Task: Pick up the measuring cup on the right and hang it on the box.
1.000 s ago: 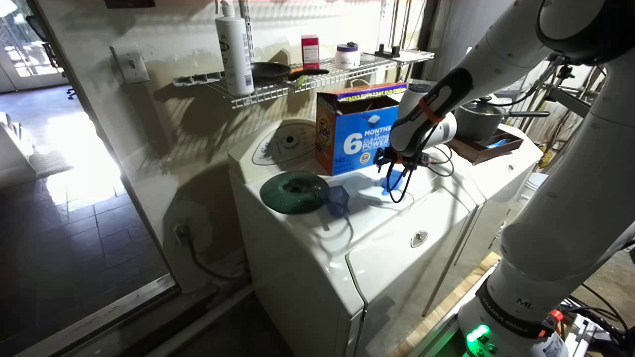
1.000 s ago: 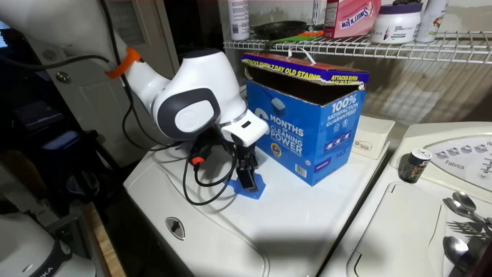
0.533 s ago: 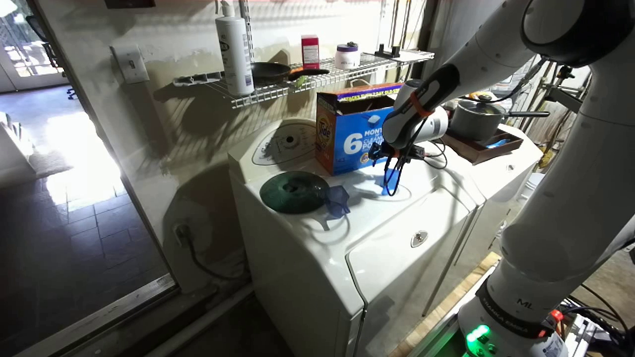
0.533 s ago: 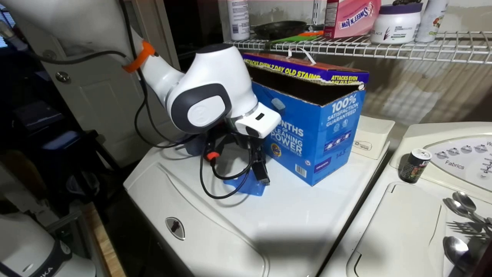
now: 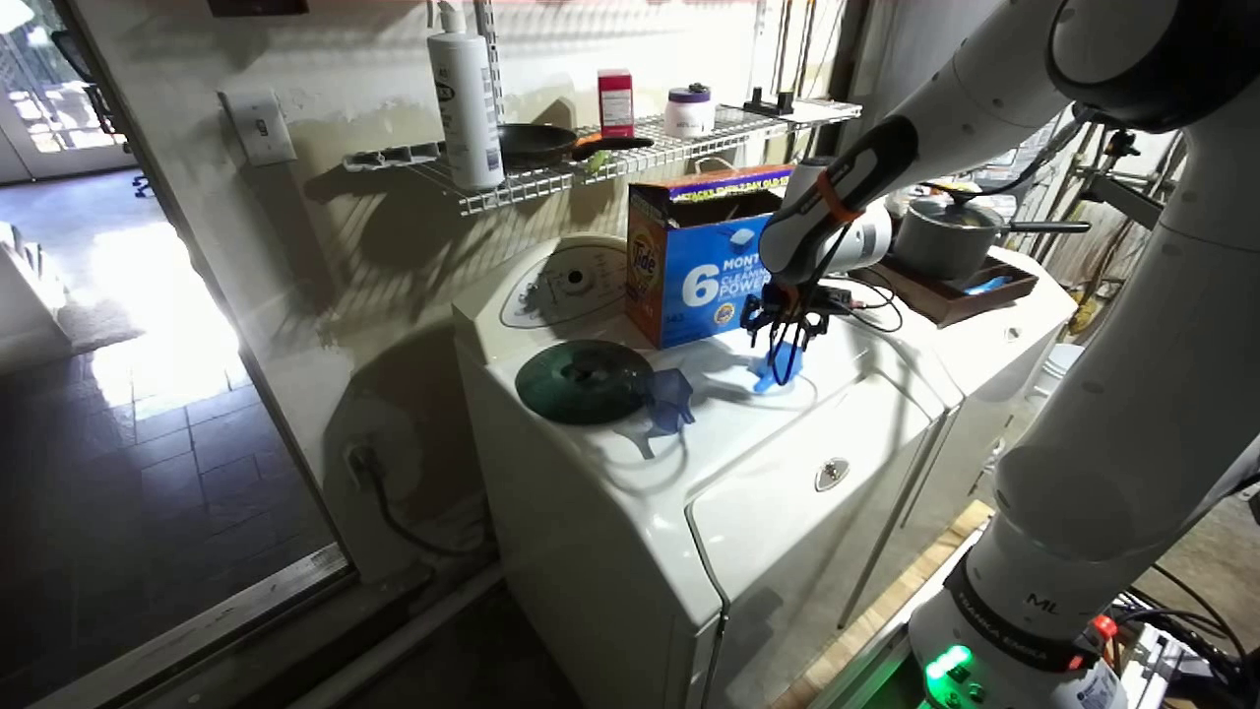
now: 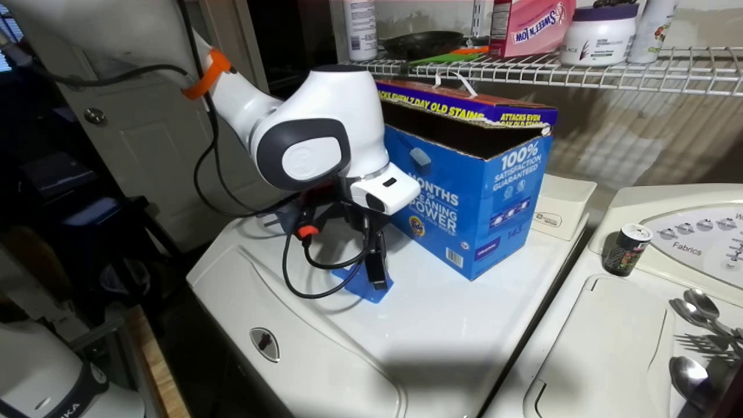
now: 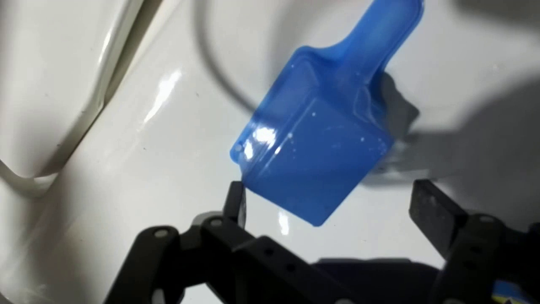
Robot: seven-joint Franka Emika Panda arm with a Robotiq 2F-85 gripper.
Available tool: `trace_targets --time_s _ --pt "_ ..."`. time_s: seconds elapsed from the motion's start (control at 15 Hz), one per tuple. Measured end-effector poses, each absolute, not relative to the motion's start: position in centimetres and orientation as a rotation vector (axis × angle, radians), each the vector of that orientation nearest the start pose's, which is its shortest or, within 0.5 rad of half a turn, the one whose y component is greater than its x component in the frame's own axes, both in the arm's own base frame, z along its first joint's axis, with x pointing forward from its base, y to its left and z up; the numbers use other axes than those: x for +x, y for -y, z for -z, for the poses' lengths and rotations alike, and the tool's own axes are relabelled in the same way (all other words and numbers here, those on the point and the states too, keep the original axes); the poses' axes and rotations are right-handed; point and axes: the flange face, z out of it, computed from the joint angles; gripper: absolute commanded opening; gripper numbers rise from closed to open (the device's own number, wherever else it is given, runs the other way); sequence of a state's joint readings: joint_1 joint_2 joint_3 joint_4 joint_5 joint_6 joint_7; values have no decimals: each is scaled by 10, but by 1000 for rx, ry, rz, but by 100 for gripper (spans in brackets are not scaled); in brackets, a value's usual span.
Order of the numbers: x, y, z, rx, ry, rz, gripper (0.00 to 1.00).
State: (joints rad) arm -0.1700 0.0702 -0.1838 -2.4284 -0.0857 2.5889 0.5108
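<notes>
Claw (image 7: pixel 330 196) seen over blue cup (image 7: pixel 312 141), fingers (image 7: pixel 436 215) apart

In the wrist view, two fingers are spread widely at the bottom of the frame, one toward the left and one toward the right. The cup is seen near the centre, with its handle turned to the upper right and one corner directed between the fingers. Whether it is touched by the finger at the left of the frame cannot be told. In both exterior views, the cup is found on top of a white machine (image 6: pixel 432 319), and it is partly hidden by the claw. Near it, to the right of centre in an exterior view, a blue box (image 6: pixel 473 191) with torn top is seen. Also, another blue cup (image 5: pixel 670 399) is shown near the centre in an exterior view, beside a green lid (image 5: pixel 584 384).
</notes>
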Motion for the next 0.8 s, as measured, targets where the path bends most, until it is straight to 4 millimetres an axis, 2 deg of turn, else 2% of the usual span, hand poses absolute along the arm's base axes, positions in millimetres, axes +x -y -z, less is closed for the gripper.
trace_targets --time_s 0.6,0.67,0.73,0.8 --pt "450 168 -288 -2864 -1454 -83 99" --pt "449 168 -288 -2857 -1468 -91 74" --pt "449 168 -288 -2853 -1473 -92 74" --pt "449 168 -288 -2853 -1473 -92 68"
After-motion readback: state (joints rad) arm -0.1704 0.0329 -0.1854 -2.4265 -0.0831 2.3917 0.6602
